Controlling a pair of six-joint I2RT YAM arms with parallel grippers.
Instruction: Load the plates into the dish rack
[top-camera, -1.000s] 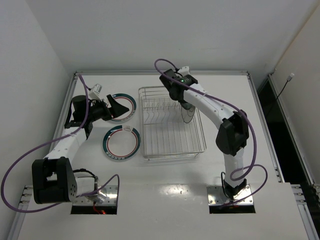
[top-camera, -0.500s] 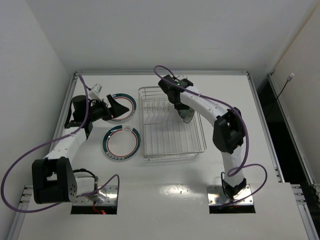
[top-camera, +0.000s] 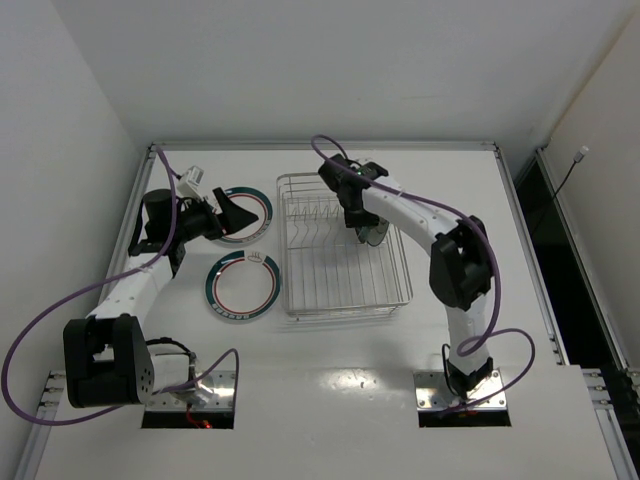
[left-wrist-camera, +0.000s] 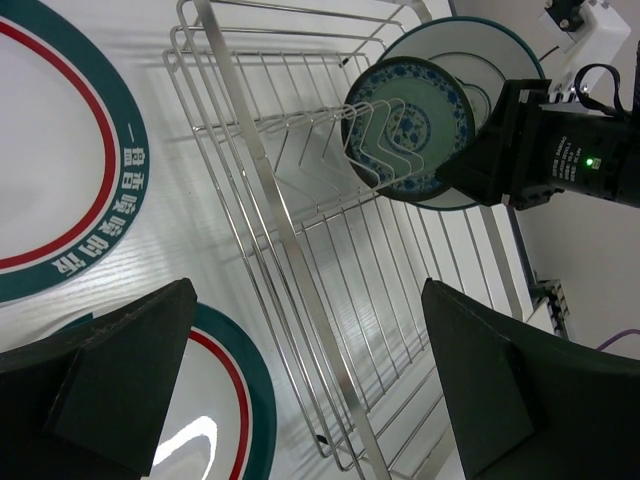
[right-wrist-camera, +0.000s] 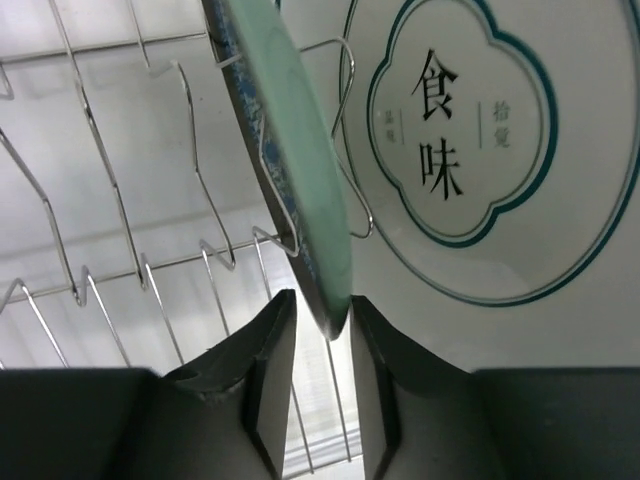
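Nearest on the counter (top-camera: 330, 350), left of the dish rack (top-camera: 345, 275), a teal-rimmed plate with a red ring (top-camera: 243, 287) is lying flat and untouched. Just beyond it, a second plate of the same kind (top-camera: 260, 222) is also lying flat. The left gripper (top-camera: 228, 212) is hovering over its left part with its fingers spread wide, gripping nothing.

Farther back, toward the far end of the rack, two plates are standing on edge among the wire prongs (left-wrist-camera: 300, 150). The small patterned plate (left-wrist-camera: 408, 125) is sitting in a slot. A larger pale plate with a teal outline and printed characters (right-wrist-camera: 470, 150) is standing just to its right.

The right gripper (right-wrist-camera: 320, 302) is reaching down over the patterned plate, one finger close on each side of its rim. I cannot tell whether the fingers are pinching the rim or standing just clear of it.

By my reading the job is about halfway. Two of the four plates are standing in the rack, and the patterned one seems to be at the point of being let go. The two rimmed plates on the counter are waiting to be lifted and slotted in. The left gripper looks best placed to take the farther one first.
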